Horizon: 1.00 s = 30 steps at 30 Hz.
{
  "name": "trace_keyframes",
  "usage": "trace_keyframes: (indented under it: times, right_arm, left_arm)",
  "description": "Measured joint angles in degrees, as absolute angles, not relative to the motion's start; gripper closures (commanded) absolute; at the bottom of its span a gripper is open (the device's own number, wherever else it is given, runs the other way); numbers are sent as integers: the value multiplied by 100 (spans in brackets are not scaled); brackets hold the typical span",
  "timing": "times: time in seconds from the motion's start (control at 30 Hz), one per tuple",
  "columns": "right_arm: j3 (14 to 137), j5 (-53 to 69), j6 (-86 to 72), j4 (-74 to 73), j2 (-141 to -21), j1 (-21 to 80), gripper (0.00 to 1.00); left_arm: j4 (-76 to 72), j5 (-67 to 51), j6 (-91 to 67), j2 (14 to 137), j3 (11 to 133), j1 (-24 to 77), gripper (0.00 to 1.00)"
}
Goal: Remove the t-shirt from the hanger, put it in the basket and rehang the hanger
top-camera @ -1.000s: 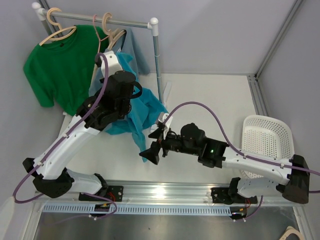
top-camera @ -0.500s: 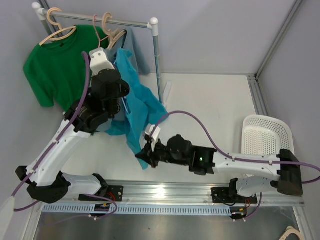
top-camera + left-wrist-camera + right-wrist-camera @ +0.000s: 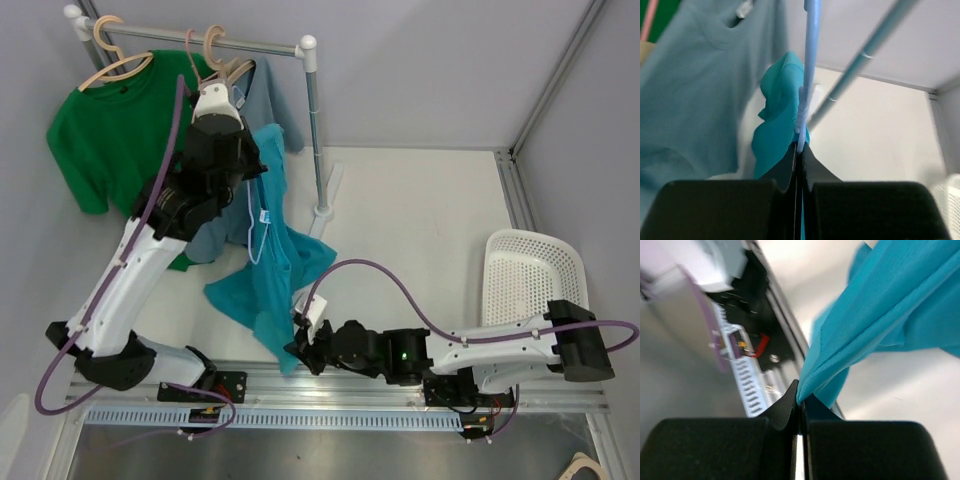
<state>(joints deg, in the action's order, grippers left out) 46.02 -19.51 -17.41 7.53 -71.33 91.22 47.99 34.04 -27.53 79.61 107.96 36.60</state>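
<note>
At the near edge of the worktop (image 3: 420, 220), the right claw (image 3: 801, 396) is closed tight on the hem of the teal t-shirt (image 3: 275, 270), which hangs taut from a pale-blue hanger (image 3: 809, 60). The left claw (image 3: 800, 150) pinches that hanger below the rail (image 3: 255, 45).

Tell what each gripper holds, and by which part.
Left gripper: the light blue hanger, by its thin bar. Right gripper: the teal t-shirt, by its bottom edge.
</note>
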Motion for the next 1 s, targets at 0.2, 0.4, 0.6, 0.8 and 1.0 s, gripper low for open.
trace_keyframes:
  times: [0.2, 0.4, 0.6, 0.8, 1.0]
  right_arm:
    - [4842, -1581, -1664, 440, -7205, 7944, 100]
    - [5566, -1085, -1535, 233, -7347, 6554, 100]
    - [6064, -845, -1564, 196, -8101, 5957, 84]
    - [6781, -541, -1680, -276, -9874, 5913, 1]
    - [7395, -403, -1658, -851, -11415, 6101, 1]
  left_arm:
    - [4668, 1898, -2799, 6029, 9063, 4163, 99]
    - [5334, 1066, -2842, 4521, 9041, 4265, 99]
    - [6346, 1173, -2912, 3765, 8680, 4265, 99]
    - [6949, 2053, -2945, 3389, 8722, 4274, 99]
    - [6827, 3190, -2532, 3566, 9391, 4274, 99]
